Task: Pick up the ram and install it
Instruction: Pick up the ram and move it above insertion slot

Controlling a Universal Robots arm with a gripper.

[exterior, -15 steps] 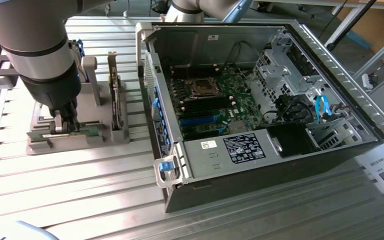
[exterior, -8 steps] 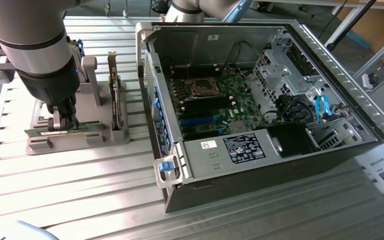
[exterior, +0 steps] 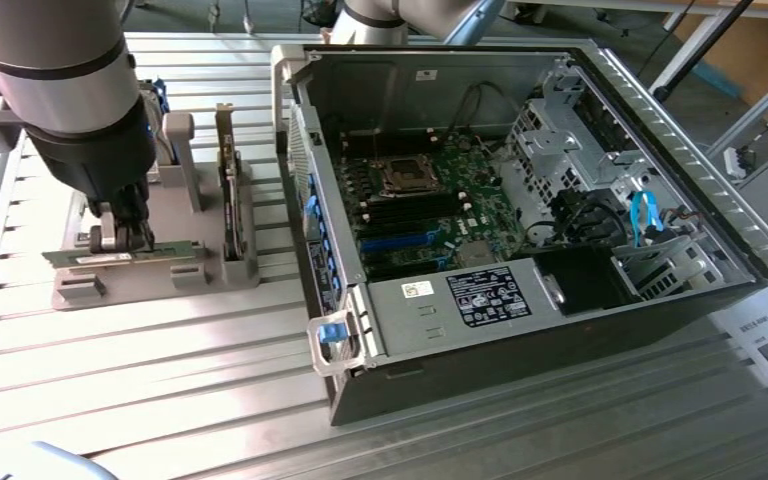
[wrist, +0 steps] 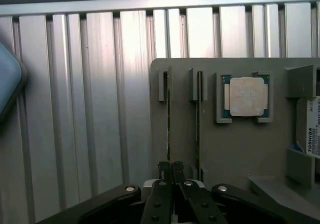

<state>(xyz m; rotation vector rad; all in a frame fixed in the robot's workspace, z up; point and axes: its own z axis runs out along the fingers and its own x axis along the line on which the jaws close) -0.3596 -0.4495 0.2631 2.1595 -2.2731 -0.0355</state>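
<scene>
The ram [exterior: 84, 258] is a thin green stick held on edge above the grey holder [exterior: 117, 292] at the exterior view's left. My gripper [exterior: 127, 240] reaches down onto its middle, and the fingers close against both faces. The wrist view shows the ram [wrist: 168, 114] edge-on as a dark thin line running away from my shut gripper [wrist: 170, 166]. It is raised clear of the holder's [wrist: 240, 154] end posts. A second thin stick [wrist: 198, 119] stands in the neighbouring slot.
The open computer case [exterior: 704, 230] lies at the exterior view's right, with the motherboard [exterior: 418, 215] and its long slots exposed. An upright expansion card [exterior: 233, 200] stands in the holder beside my arm. The silver processor chip [wrist: 246, 96] and a labelled drive [wrist: 311, 129] also rest on the holder.
</scene>
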